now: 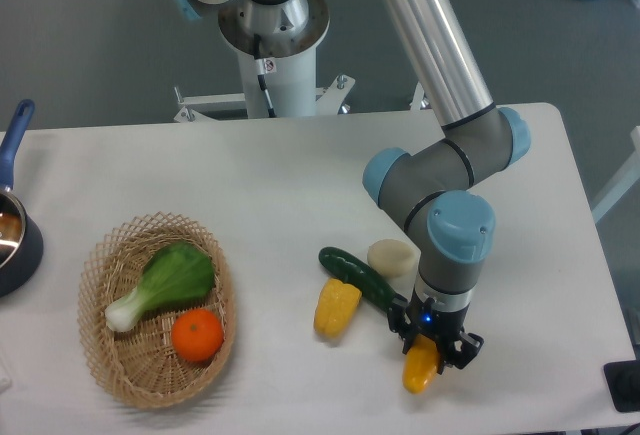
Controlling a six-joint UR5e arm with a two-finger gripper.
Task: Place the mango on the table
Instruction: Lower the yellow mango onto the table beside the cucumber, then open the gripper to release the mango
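The mango [420, 368] is a smooth yellow-orange fruit low over the white table [300, 185], near the front edge at right of centre. My gripper [431, 346] points down at a slight tilt and is shut on the mango's upper end; the lower tip sticks out below the black fingers. Whether the fruit touches the tabletop cannot be told from this view.
A dark green cucumber [358, 278], a yellow bell pepper [336, 307] and a pale round piece [391, 256] lie just left of the gripper. A wicker basket [120, 355] with a leafy green [165, 283] and an orange [196, 334] sits at front left. A blue-handled pot [14, 225] is at the left edge.
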